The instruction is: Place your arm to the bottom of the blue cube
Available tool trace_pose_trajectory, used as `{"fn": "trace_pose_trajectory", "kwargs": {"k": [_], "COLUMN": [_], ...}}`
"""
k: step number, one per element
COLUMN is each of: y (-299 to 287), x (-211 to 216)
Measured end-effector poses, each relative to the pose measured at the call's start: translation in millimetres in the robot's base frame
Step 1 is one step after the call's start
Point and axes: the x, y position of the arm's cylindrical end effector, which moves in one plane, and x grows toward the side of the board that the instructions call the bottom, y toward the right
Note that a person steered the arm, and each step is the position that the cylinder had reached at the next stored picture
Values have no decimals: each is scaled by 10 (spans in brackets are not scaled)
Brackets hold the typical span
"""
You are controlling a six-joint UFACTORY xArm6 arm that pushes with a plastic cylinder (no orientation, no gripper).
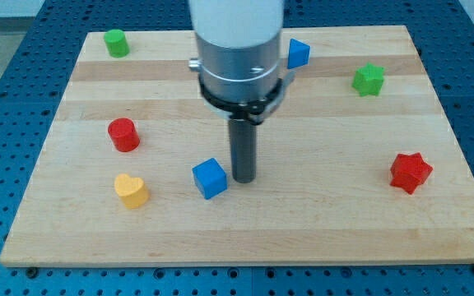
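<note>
The blue cube (210,178) sits on the wooden board (319,222), left of centre and toward the view's bottom. My tip (243,178) rests on the board just to the view's right of the cube, at about the same height in the view, with a narrow gap between them. The arm's white and grey body hangs over the board's top centre and hides what lies behind it.
A second blue block (298,53) peeks out at the arm's right near the top. A red cylinder (123,134) and a yellow heart (130,190) lie left. A green cylinder (117,42) is top left, a green star (369,80) top right, a red star (410,172) right.
</note>
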Motion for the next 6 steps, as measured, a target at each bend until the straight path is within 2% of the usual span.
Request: {"fn": "trace_pose_trajectory", "kwargs": {"k": [2,3,6], "y": [35,35,-263], "x": [259,552,545]}}
